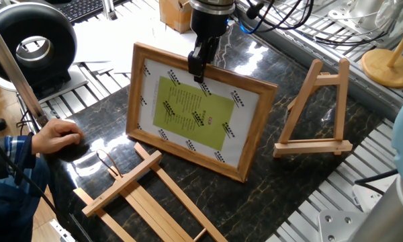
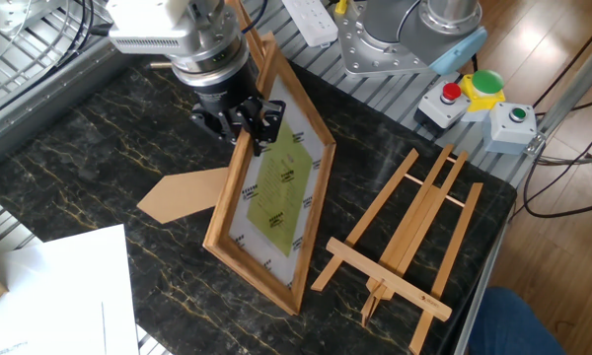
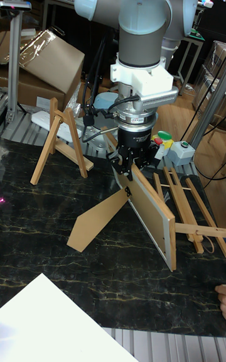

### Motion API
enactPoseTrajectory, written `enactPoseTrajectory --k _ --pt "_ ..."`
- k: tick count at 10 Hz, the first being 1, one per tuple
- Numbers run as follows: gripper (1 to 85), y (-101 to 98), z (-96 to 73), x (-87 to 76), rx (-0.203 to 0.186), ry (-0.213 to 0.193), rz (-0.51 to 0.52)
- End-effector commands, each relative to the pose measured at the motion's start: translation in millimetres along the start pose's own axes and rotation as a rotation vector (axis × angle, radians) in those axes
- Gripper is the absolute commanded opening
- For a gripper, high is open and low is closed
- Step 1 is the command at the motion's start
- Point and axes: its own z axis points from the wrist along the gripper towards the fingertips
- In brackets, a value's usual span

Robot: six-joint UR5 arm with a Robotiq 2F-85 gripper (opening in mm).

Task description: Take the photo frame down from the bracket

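Note:
The photo frame (image 1: 191,111) is light wood with a dotted white mat and a yellow-green sheet. It stands tilted on the dark marble table (image 1: 282,181), its bottom edge on the surface. My gripper (image 1: 198,67) is shut on the middle of its top edge, as the other fixed view also shows for the gripper (image 2: 252,123) and frame (image 2: 276,192). In the tall view the frame (image 3: 154,217) is edge-on, with its brown back stand (image 3: 100,217) splayed out on the table. The bracket (image 1: 314,146), a small A-shaped easel, stands bare to the right, apart from the frame.
A longer slatted easel (image 1: 148,195) with a wire loop lies flat in front of the frame. A person's hand (image 1: 57,134) rests at the table's left edge. White paper (image 2: 59,286) lies on a corner, and button boxes (image 2: 479,99) sit beyond the table.

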Motion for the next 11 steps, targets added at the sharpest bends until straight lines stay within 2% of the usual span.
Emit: enactPoseTrajectory --k 1,2,3,4,5,6,7,8,11 --pt "1.3 -20.9 0.6 -4.6 -0.025 -0.015 -0.061" --pt "4.7 -34.8 -4.0 2.7 -0.032 0.004 -0.095" --pt "12.3 -35.0 -4.7 -0.6 -0.05 -0.01 -0.087" --pt "14.7 -32.8 -1.3 -9.4 -0.033 -0.026 -0.07" --pt "19.7 -35.3 -0.3 -12.3 -0.012 -0.026 -0.075" --pt "22.3 -36.1 -1.5 -12.7 -0.013 -0.028 -0.081" --pt "31.7 -34.7 -0.9 -15.1 -0.02 -0.034 -0.094" --pt "40.3 -41.7 -0.3 -19.8 -0.023 -0.055 -0.12" --pt "44.0 -44.9 4.9 -21.4 -0.029 -0.057 -0.116"
